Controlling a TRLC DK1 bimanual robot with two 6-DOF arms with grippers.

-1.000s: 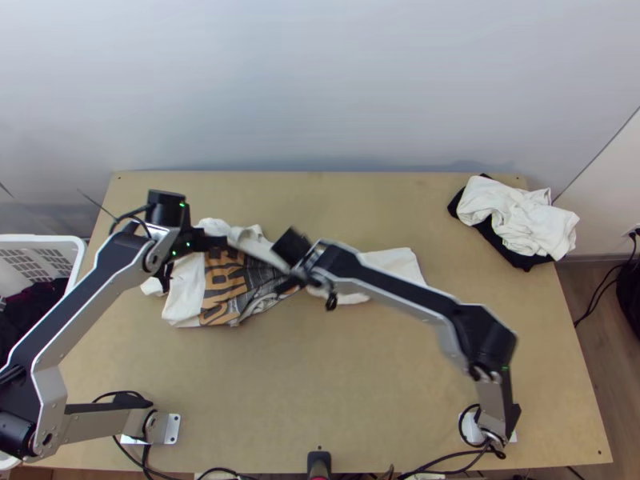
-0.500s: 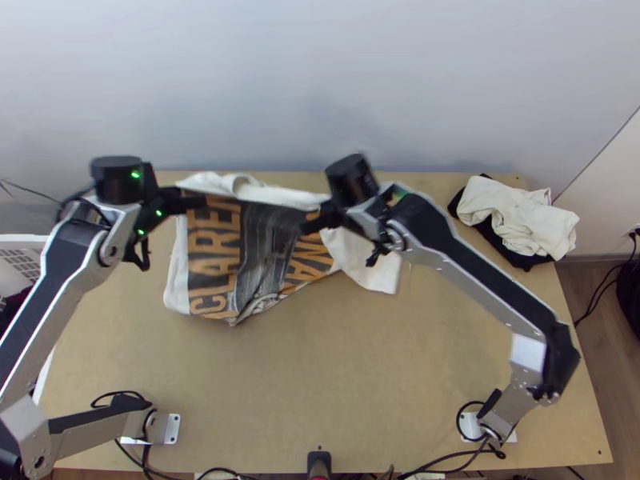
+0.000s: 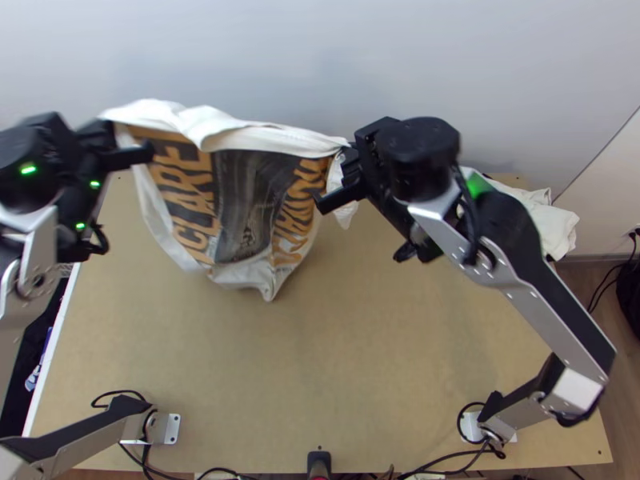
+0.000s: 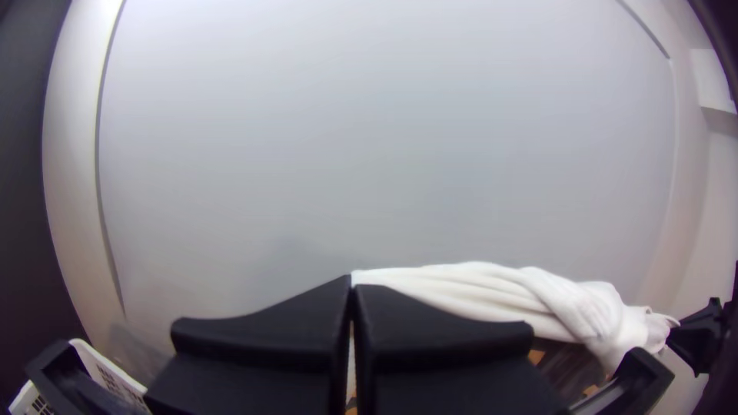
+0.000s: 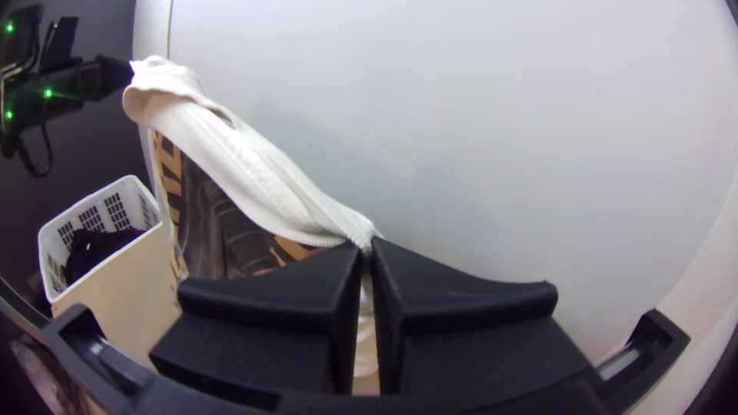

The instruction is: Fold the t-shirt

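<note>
t-shirt (image 3: 248, 200) held up, white, draped, dark panel, orange lettering

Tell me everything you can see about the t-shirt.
The t-shirt is white, soft-looking cloth with a large print: orange lettering either side of a dark grey picture. It hangs over the table, its bunched upper edge drawn between the left gripper and the right gripper, both shut on it. It narrows to a point below; whether that touches the table, I can't tell.
</note>
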